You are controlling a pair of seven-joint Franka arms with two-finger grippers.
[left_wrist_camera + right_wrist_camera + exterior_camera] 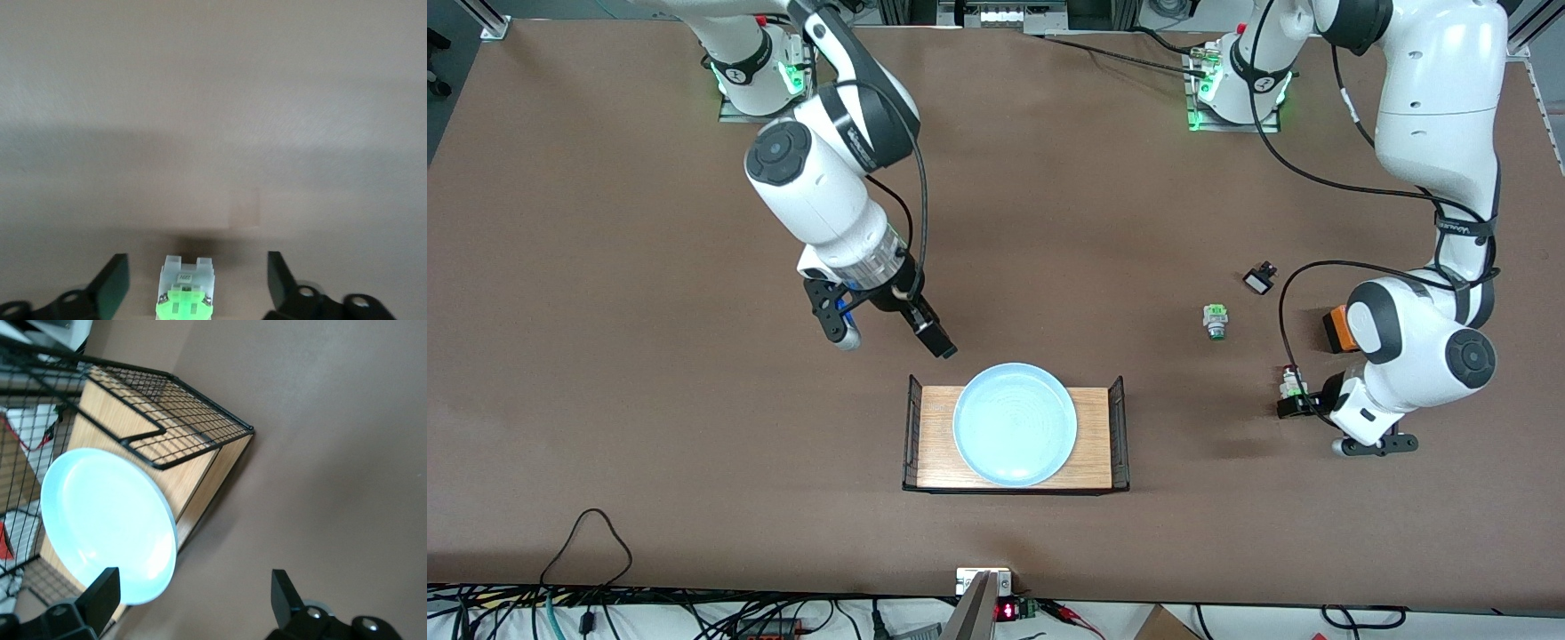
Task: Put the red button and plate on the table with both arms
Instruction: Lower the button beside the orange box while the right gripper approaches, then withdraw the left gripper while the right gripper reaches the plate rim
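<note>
the table (605, 356) is a flat, matte brown sheet with a faint paper-like grain. near the front camera, at the middle of it, sits a small light-wood tray (934, 440) with black wire mesh ends. the plate (1015, 424) lies on that tray: round, shallow, pale blue, smooth and slightly glossy, with faint concentric rings and a raised rim that overhangs the tray's wood edges.

the red button (1288, 384) stands on the table toward the left arm's end, a tiny blocky switch with a whitish-grey moulded body and a bright green block; its red cap shows as a speck in the front view. the left gripper (1294, 404) is low around it, jaws spread apart, each black finger (110, 283) clear of the button's sides in the left wrist view.

the right gripper (898, 338) hangs over bare table just beside the tray's edge that lies farther from the front camera, jaws wide open and holding nothing.

farther from the front camera lie a similar green-and-grey switch (1215, 320), a small black-and-white part (1259, 280), and an orange box (1337, 329) partly hidden by the left arm.
</note>
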